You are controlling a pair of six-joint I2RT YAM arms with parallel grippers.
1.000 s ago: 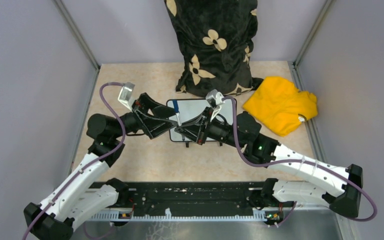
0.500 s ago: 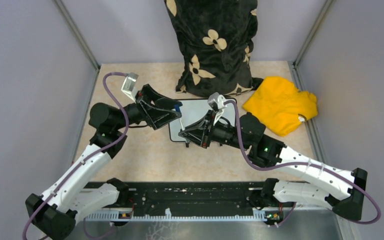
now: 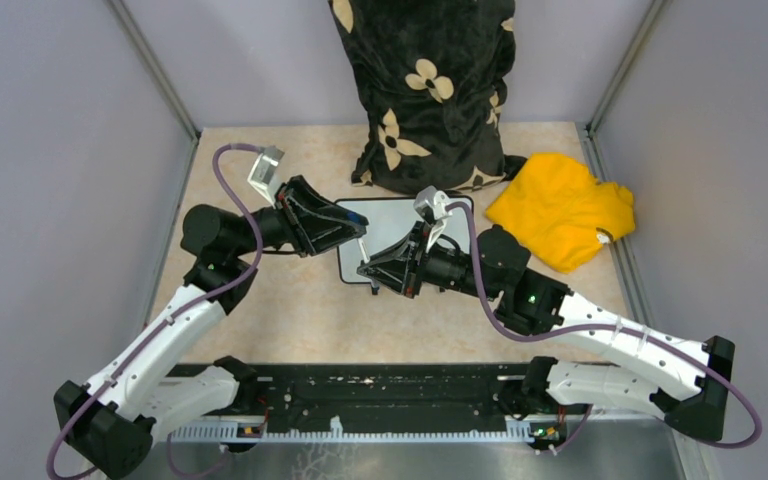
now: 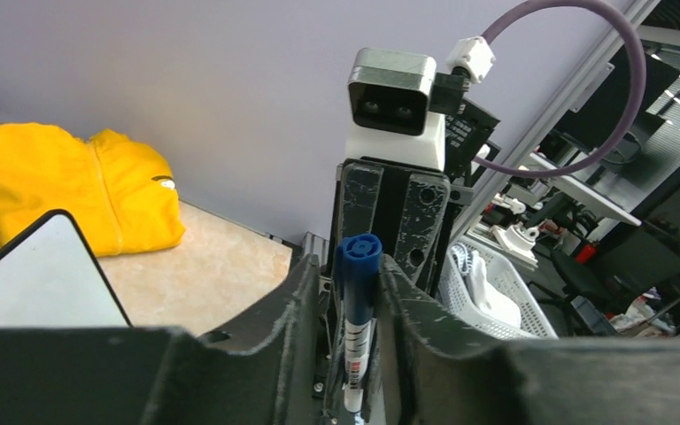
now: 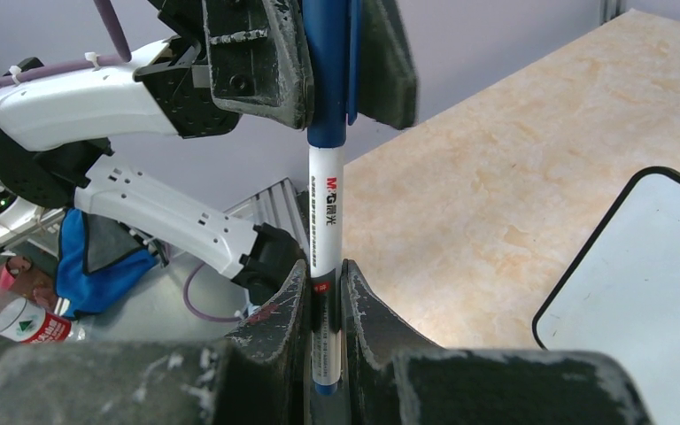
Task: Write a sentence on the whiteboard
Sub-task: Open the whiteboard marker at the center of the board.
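Clamping the marker [image 5: 325,204] in my right gripper [image 5: 323,283] steadies it. Left gripper [image 4: 350,266] is closing on the cap [image 4: 358,251], ready to pull.

**Item 1.** Marker [image 5: 326,204], white barrel with a blue cap.
- Brand mark "M&G" in red print just below the cap, followed by two small characters too fine to make out.
- Under it, one line of tiny dark print runs down the barrel; it is not legible.
- Lower on the barrel is a dark band with pale print, unreadable in both wrist views.

**Item 2.** Plastic bottle [image 5: 4,320], off the worktop among background clutter.
- Red label with a round white-and-green emblem; the lettering is too blurred to read.
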